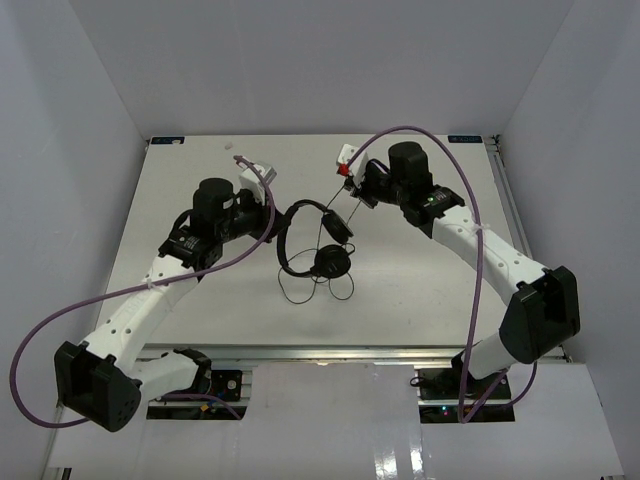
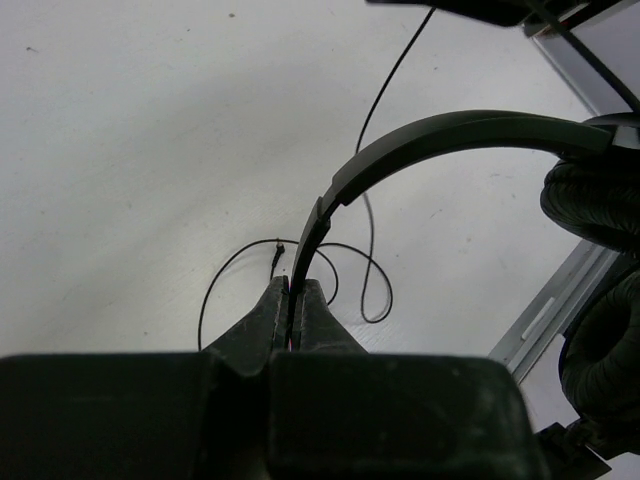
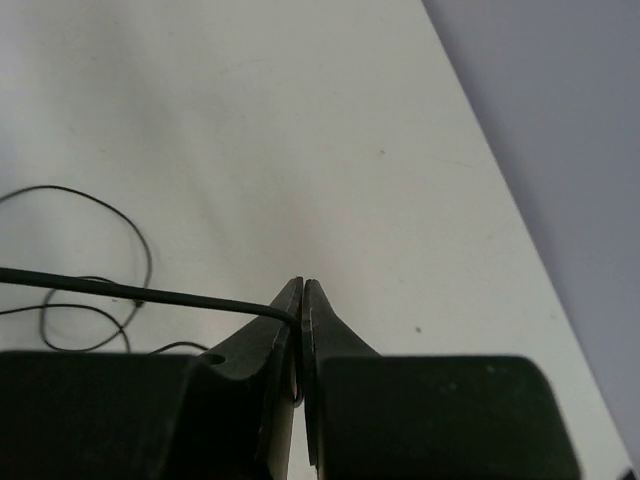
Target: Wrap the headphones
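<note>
The black headphones are held up over the middle of the white table. My left gripper is shut on the middle of the thin headband, which arches to the right toward the two padded earcups. A little to the right, my right gripper is shut on the thin black cable, which runs taut from its jaws down to the earcups. The slack cable lies in loose loops on the table below.
Thick purple robot cables arc over both arms. An aluminium rail runs along the table's near edge, and grey walls close in the left, right and back. The table's right edge lies well away from my right gripper.
</note>
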You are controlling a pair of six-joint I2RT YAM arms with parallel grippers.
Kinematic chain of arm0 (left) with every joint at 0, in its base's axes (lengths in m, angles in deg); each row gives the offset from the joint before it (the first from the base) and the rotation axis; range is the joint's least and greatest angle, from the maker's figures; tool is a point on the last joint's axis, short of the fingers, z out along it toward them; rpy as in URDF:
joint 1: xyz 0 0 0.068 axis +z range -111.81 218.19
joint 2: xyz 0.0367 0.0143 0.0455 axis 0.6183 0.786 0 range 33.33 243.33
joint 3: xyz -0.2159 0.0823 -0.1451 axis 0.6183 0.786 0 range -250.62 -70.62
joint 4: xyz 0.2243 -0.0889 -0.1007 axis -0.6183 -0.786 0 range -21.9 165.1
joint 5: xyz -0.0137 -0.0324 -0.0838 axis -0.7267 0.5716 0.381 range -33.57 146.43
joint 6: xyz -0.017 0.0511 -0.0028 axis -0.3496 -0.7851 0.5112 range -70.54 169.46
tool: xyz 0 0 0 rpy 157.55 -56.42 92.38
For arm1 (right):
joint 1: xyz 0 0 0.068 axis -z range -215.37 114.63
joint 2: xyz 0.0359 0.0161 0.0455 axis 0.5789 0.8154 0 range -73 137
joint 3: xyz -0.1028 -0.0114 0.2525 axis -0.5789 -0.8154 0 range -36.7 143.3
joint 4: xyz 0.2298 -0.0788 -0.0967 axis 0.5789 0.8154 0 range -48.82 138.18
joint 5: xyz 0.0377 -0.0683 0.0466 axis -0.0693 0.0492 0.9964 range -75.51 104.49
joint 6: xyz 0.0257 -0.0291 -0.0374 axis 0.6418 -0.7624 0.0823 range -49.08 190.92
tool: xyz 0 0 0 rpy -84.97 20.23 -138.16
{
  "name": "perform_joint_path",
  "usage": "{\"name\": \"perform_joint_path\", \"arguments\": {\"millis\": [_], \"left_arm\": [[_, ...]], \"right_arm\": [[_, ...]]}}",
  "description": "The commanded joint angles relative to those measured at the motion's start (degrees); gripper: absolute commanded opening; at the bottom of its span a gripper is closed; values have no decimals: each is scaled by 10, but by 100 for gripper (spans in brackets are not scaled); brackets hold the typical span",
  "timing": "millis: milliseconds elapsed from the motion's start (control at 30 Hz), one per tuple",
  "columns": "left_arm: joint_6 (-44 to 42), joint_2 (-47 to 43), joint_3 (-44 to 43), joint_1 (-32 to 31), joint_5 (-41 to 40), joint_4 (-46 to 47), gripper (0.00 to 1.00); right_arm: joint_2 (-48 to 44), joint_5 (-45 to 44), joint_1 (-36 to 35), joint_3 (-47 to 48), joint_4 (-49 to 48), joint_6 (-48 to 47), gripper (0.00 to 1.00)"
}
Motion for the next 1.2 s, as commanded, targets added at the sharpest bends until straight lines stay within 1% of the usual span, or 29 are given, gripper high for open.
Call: {"name": "perform_joint_path", "arguments": {"millis": [0,67,167,200,233,267,300,367,433,500,567,700,800,867,1033,1167], "left_arm": [[57,-25,-61,-3,49,17,0],[73,-22,-81,-3,51,20,0],[101,-13,-118,-3,49,18,0],[106,-10,-124,-3,46,18,0],[112,-8,-130,-3,43,17,0],[117,-7,-136,-3,42,16,0],[124,-4,-147,-3,36,13,0],[133,0,-166,-3,24,4,0],[139,2,-182,-3,14,-3,0],[144,6,-206,-3,4,-16,0],[147,10,-223,-3,-8,-26,0],[150,8,-255,-3,-67,-48,0],[149,16,-278,-3,-87,-65,0],[146,28,-298,-3,-97,-81,0],[134,63,-362,-3,-130,-119,0],[116,86,-440,1,-203,-160,0]], "right_arm": [[17,200,20,-9,-53,112,8],[27,259,23,-22,-98,165,8],[42,370,22,-45,-220,270,8],[50,387,22,-58,-255,332,9],[56,403,22,-65,-293,371,9],[61,412,21,-71,-330,408,10],[74,428,19,-75,-394,468,10],[102,444,11,-76,-515,550,11],[126,449,2,-72,-601,661,13],[165,446,-7,-62,-718,740,16],[194,439,-16,-39,-779,825,17],[236,428,-33,-39,-864,890,26],[248,427,-44,-61,-909,926,31],[250,429,-51,-78,-947,942,32],[243,436,-74,-136,-980,949,33],[229,441,-90,-189,-999,942,32]]}}
